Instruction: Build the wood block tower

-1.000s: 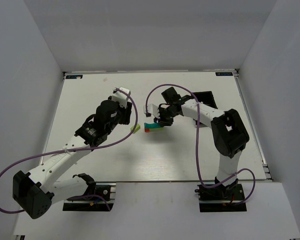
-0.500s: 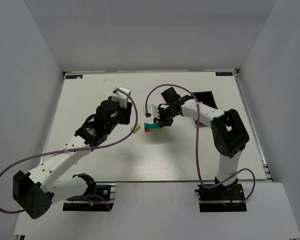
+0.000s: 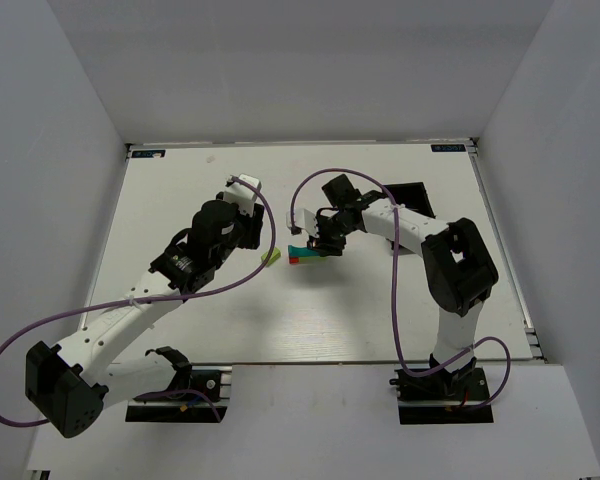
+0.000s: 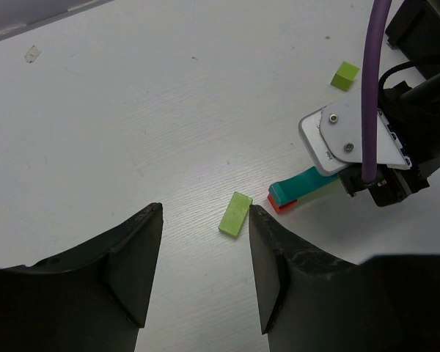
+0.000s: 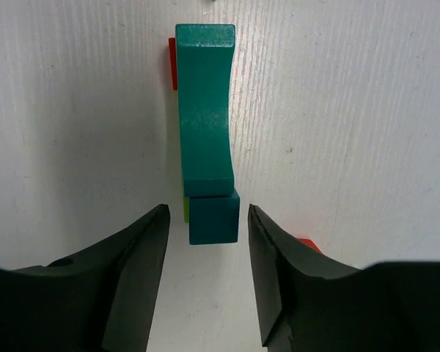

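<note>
The wood block tower (image 3: 305, 255) is a low stack at mid-table. In the right wrist view a curved teal block (image 5: 205, 110) lies on top with a small teal cube (image 5: 214, 216) at its near end, and slivers of red (image 5: 171, 63) and lime (image 5: 185, 209) show beneath. My right gripper (image 5: 205, 282) is open just above the stack's near end, its jaws either side of the teal cube without touching it; it also shows in the top view (image 3: 324, 244). My left gripper (image 4: 205, 271) is open and empty, a little short of a flat lime block (image 4: 235, 213) lying left of the stack (image 4: 301, 187).
A small lime cube (image 4: 345, 75) lies farther back, beyond the right gripper. An orange-red piece (image 5: 308, 244) peeks out beside my right finger. A black rectangular bin (image 3: 412, 196) stands behind the right arm. White walls enclose the table on three sides.
</note>
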You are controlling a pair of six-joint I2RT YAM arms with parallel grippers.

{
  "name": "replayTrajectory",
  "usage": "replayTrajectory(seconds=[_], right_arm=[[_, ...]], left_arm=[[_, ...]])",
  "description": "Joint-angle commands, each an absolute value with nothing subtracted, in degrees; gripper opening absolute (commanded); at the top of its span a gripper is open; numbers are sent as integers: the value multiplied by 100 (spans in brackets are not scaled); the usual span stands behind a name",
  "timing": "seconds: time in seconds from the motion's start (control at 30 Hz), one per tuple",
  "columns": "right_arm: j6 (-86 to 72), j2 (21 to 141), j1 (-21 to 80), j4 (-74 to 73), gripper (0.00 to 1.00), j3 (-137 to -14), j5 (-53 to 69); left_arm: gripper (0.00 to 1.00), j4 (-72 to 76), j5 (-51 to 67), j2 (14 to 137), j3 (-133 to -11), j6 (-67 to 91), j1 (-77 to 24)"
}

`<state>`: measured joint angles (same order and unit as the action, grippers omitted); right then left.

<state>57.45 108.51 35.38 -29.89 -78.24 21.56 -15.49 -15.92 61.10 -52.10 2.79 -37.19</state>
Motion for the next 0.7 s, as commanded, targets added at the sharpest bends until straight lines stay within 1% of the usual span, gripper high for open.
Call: replayTrajectory(seconds=[0.0,0.03,0.1,0.13,0.2,0.23,0.43,0.53,0.57,0.67], right_arm=[[5792,10907,3560,-2997,54,-7963,2206],[5792,10907,3551,-3014,60,-7954,2189],[5783,10907,3542,-3015,67,-7963,2180],[5783,10890,3533,-3015,75,-7954,2145],[5783,10846,3516,-3014,81,-7945,2153],[5792,10828,3524,-2997,90,-7919,2136],[5880,10556,3489,-3128,90,-7779,2057],[5976,10345,3428,-3103,90,-7656,1776],[5959,10293,3358,-3076,90,-7629,1549],[5933,9853,2973,-2822,90,-7427,1512]], left_arm=[[61,-1573,-1635,6056,-5229,290,-3683],[61,-1573,-1635,6056,-5229,290,-3683],[61,-1573,-1635,6056,-5229,290,-3683],[61,-1573,-1635,6056,-5229,290,-3683],[61,-1573,-1635,6056,-5229,290,-3683],[61,-1573,-1635,6056,-5229,290,-3683],[61,-1573,-1635,6056,-5229,290,-3683],[61,-1573,-1687,6056,-5229,290,-3683],[61,-1573,-1687,6056,-5229,290,-3683],[62,-1573,-1687,6117,-5229,290,-3683]])
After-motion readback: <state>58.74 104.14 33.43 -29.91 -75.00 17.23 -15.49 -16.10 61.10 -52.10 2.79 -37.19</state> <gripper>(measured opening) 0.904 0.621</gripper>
